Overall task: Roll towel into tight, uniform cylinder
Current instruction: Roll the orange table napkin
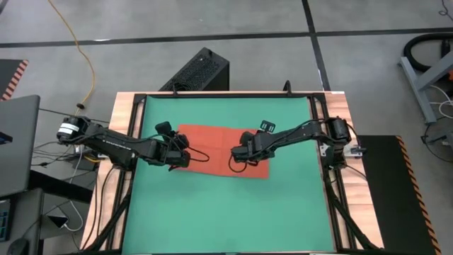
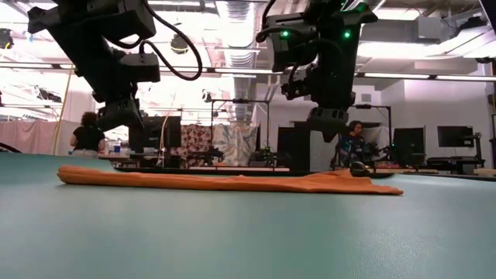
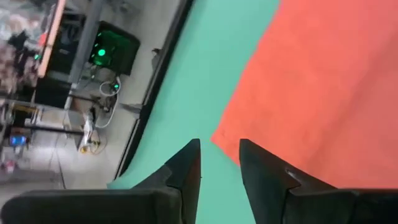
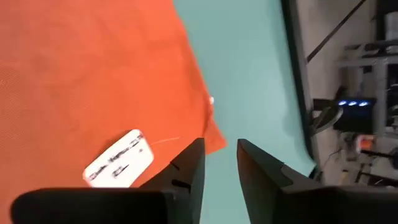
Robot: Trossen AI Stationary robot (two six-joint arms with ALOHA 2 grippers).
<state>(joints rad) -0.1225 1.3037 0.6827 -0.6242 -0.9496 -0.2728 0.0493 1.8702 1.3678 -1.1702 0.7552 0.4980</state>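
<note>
On the left side of the green mat [image 1: 212, 205] I have the left pincer [image 1: 181, 157] hovering at the towel's [image 1: 219, 145] near-left corner, fingers spread with a clear gap and nothing between them — the wrist view shows the corner of the cloth just ahead of the tips. I judge that placement suits a fresh pinch on the edge to start the roll. Mid-surface, the towel lies flat and low, one end slightly rumpled in the low view; no cylinder is formed yet. Over at the right, the right pincer [image 1: 238, 154] sits at the opposite near corner beside the white tag [image 4: 118, 167], fingers likewise apart and empty — both arms mirrored so the edge can be lifted evenly.
</note>
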